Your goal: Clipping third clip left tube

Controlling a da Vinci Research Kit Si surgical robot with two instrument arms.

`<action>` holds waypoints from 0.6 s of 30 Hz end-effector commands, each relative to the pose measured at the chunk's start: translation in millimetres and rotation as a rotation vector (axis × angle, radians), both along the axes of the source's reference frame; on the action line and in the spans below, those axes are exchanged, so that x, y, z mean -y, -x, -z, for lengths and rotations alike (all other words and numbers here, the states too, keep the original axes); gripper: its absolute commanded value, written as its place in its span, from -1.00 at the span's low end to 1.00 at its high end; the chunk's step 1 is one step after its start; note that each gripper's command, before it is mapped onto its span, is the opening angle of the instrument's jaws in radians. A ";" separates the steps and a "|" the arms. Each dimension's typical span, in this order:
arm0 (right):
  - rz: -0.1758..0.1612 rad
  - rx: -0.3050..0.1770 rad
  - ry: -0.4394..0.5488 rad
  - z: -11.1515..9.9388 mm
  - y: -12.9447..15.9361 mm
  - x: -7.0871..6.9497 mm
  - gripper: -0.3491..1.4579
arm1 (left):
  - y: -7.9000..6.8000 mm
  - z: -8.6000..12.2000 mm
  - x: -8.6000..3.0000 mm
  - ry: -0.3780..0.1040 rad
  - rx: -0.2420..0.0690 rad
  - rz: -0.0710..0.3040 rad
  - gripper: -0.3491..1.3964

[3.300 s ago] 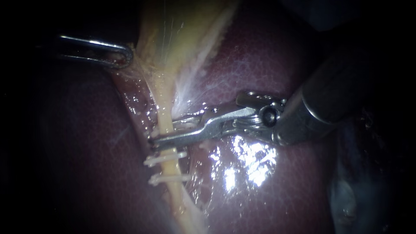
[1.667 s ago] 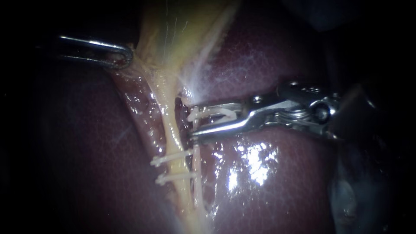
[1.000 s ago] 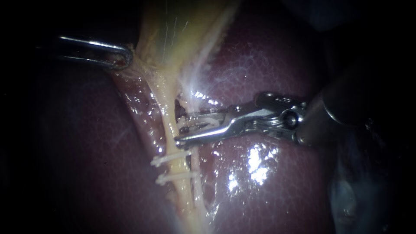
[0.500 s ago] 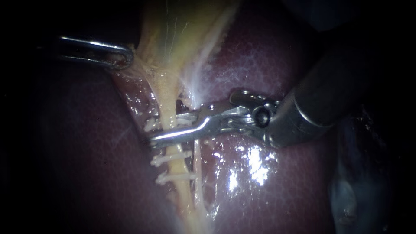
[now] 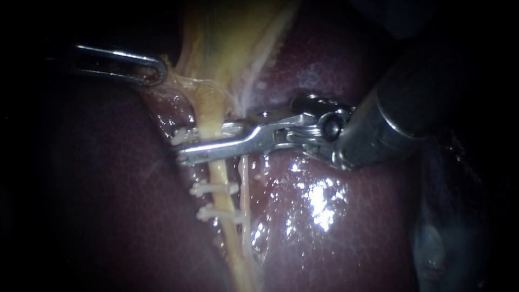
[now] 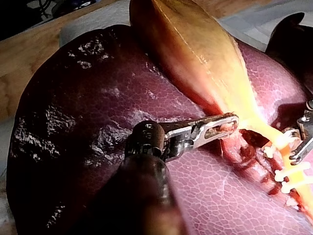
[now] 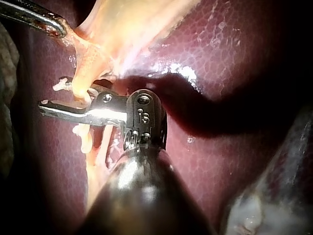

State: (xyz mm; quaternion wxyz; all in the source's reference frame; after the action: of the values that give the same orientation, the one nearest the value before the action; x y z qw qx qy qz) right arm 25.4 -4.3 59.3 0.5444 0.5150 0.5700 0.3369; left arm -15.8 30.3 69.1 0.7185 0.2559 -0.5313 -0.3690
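Rt instrument (image 5: 185,148) jaws open around left tube (image 5: 219,176) above 2 clips (image 5: 213,189), seating 3rd; lt instrument (image 5: 154,70), upper left, jaws grip gallbladder (image 5: 232,48) for tension.

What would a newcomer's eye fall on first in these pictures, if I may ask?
In the endoscope view, the right instrument crossing the left tube just above two white clips. Then the left instrument, its jaws shut on tissue beside the yellow gallbladder, and the glare on the dark liver.

The liver (image 5: 346,232) is showing a wet, glossy, finely mottled surface. The right instrument (image 5: 183,147) is presenting bright polished metal. The clips (image 5: 213,189) are appearing matt white, plastic-like.
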 end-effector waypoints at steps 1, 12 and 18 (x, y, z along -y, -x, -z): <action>-0.005 0.004 0.001 -0.2 0.1 0.0 -0.46 | 0.0 0.0 0.0 -0.001 0.001 -0.001 -1.00; -0.019 0.016 0.001 -0.7 0.8 -0.1 -1.00 | 0.0 0.0 0.0 -0.001 0.000 -0.001 -1.00; -0.015 0.009 0.014 -0.9 1.0 0.0 -1.00 | 0.1 0.0 0.0 0.000 0.000 0.000 -1.00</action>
State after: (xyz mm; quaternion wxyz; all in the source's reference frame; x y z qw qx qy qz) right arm 24.4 -4.4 60.1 0.5485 0.5049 0.5735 0.3396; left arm -15.8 30.3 69.1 0.7183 0.2564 -0.5314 -0.3687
